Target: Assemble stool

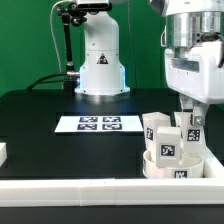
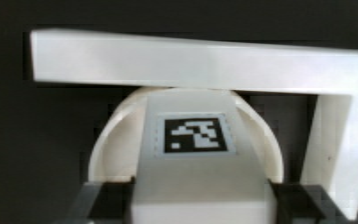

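Note:
The round white stool seat lies at the exterior view's right, in the corner of a white border wall. Two white leg blocks with tags stand upright on it. My gripper comes down from above on a third leg block at the seat's right side. In the wrist view this leg shows its tag, flat top and white body. It fills the gap between my two dark fingers, which sit against its sides. My gripper is shut on it.
A white border wall runs along the table's front and right; in the wrist view it forms an L close beyond the leg. The marker board lies mid-table. The robot base stands behind it.

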### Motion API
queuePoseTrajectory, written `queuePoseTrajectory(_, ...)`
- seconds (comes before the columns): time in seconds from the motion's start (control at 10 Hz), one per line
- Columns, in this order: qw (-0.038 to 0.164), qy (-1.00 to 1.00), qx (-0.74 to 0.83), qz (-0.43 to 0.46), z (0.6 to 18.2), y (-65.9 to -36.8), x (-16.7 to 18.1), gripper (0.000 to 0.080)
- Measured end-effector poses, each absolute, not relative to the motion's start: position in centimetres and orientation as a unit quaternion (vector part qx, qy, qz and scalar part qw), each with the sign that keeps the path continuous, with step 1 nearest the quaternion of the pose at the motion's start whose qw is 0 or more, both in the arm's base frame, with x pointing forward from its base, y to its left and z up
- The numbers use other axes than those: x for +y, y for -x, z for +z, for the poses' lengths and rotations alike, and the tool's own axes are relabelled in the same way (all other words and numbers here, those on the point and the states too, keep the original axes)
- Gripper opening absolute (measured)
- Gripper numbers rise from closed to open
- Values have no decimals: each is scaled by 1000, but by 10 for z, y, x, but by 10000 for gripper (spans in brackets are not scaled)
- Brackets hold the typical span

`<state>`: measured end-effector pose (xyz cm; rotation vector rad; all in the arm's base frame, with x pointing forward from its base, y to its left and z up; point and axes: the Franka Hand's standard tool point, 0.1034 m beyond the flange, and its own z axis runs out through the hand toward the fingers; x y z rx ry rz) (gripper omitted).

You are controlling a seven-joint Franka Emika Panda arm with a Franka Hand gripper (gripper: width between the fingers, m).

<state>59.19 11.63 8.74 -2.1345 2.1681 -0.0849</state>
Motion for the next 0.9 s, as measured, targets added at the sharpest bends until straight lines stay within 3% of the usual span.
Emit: queuePoseTrajectory(0.9,83,515,853,11,87,-594,119,340)
